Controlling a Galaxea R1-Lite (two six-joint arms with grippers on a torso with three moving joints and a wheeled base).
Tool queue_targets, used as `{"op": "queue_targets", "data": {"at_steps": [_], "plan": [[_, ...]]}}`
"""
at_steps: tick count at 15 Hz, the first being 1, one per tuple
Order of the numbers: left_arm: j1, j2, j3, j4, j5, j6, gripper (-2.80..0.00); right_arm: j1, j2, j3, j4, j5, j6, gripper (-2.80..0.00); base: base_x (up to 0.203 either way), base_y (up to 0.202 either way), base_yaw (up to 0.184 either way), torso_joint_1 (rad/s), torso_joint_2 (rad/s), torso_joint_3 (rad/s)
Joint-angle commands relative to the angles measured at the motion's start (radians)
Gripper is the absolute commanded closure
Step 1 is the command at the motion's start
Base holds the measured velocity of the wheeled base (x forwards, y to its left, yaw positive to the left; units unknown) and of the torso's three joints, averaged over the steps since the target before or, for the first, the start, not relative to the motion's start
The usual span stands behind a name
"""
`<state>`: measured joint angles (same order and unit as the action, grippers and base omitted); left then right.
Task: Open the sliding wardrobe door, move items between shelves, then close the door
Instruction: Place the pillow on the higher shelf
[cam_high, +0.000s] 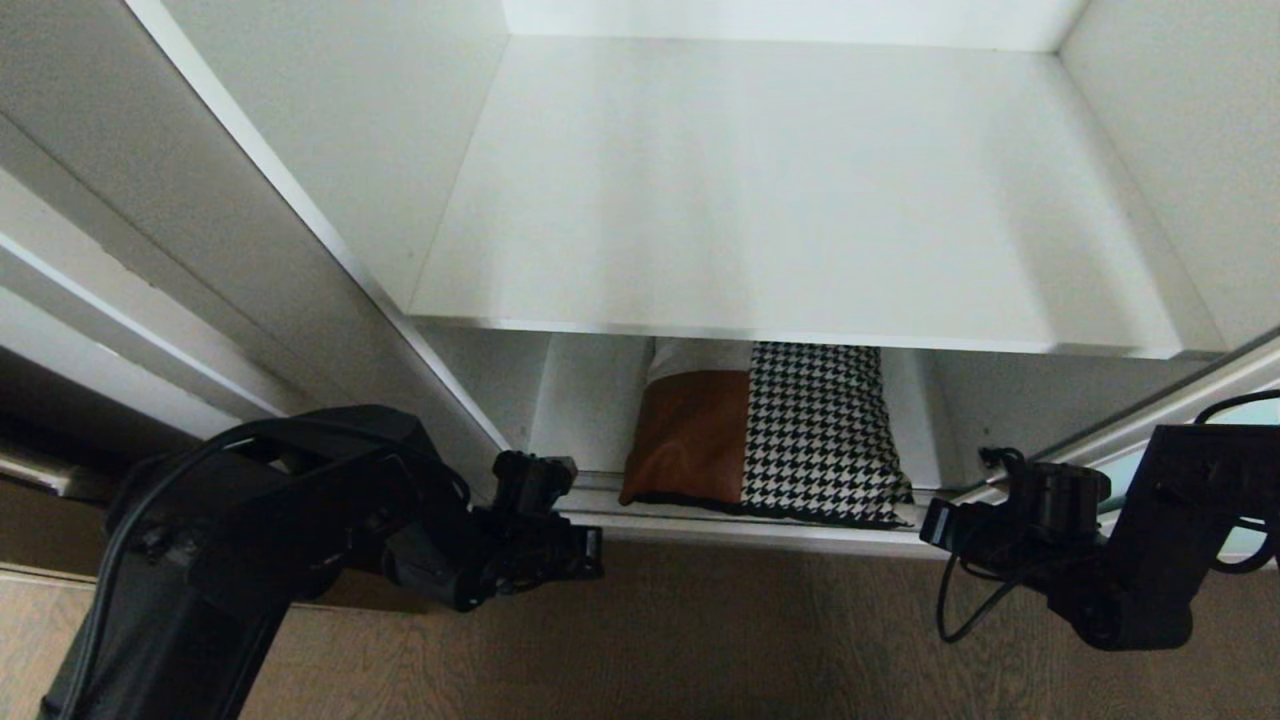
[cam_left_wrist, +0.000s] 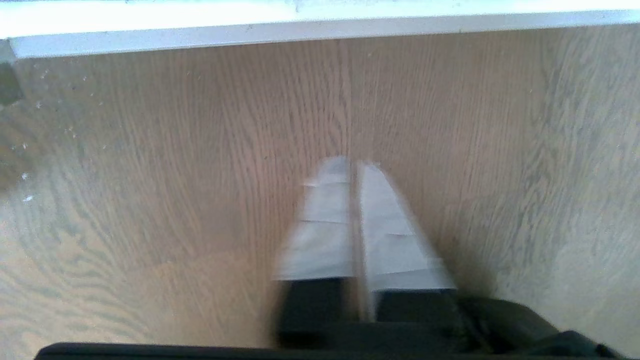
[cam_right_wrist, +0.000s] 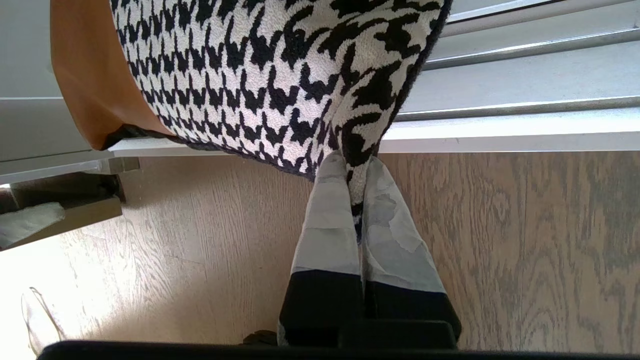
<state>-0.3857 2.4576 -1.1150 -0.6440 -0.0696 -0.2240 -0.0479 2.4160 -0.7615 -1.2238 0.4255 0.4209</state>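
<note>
You're looking at a cushion (cam_high: 770, 440) with a brown leather patch beside black-and-white houndstooth, black-edged. Shelves (cam_high: 780, 200) plain white. Floor (cam_high: 700, 640) grey-brown wood grain. Fingers (cam_right_wrist: 325, 220) on the right gripper: pale grey, scuffed, on black bases.

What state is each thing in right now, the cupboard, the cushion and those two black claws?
sliding wardrobe door: slid aside, wardrobe open.
upper shelf: bare.
cushion: lying on the lower shelf, front corner pinched.
right gripper: shut on the cushion's houndstooth corner.
left gripper: empty, over the wooden floor, fingers nearly together.
</note>
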Motion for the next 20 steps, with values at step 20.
{"op": "queue_targets", "data": {"at_steps": [20], "plan": [[-0.052, 0.242, -0.499, 0.066, -0.082, 0.059, -2.8, 0.0, -0.005, 0.005, -0.009, 0.005, 0.004, 0.0, 0.0, 0.0, 0.0, 0.0, 0.0, 0.0]]}}
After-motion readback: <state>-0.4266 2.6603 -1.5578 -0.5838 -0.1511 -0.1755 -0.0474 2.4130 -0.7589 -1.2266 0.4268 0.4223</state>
